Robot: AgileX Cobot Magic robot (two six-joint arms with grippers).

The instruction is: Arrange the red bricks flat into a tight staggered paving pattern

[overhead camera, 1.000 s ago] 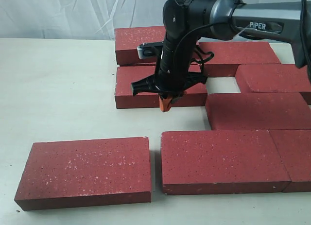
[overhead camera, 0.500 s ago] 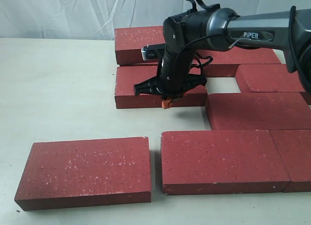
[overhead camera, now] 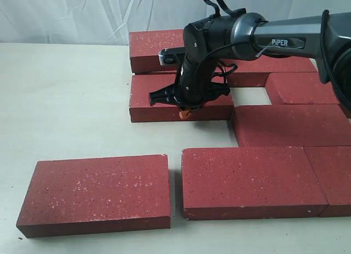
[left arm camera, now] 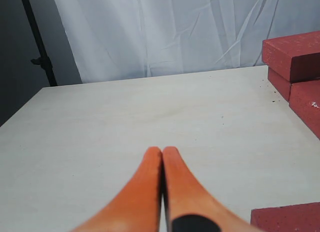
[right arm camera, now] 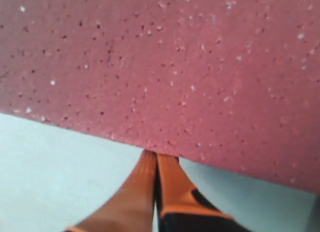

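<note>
Several red bricks lie flat on the pale table point(overhead camera: 66, 100). My right gripper point(overhead camera: 185, 112) reaches across the middle, shut and empty. Its orange tips rest against the near side of the middle-left brick point(overhead camera: 151, 92). In the right wrist view the shut gripper point(right arm camera: 156, 157) touches that brick's speckled face point(right arm camera: 175, 66). Behind it lies another brick point(overhead camera: 153, 45). Bricks on the right point(overhead camera: 290, 125) and front point(overhead camera: 247, 180) sit close together. One brick point(overhead camera: 96, 191) lies apart at the front left. My left gripper point(left arm camera: 162, 152) is shut over bare table.
A bare patch of table point(overhead camera: 249, 95) shows between the middle-left brick and the right-hand brick point(overhead camera: 312, 86). A white curtain point(overhead camera: 82, 12) hangs behind the table. The left wrist view shows brick edges point(left arm camera: 295, 51) and a dark stand point(left arm camera: 35, 41).
My right gripper's tip has drawn in toward the near side of the middle-left brick, and the arm has shifted slightly back. The bricks have not visibly moved.
</note>
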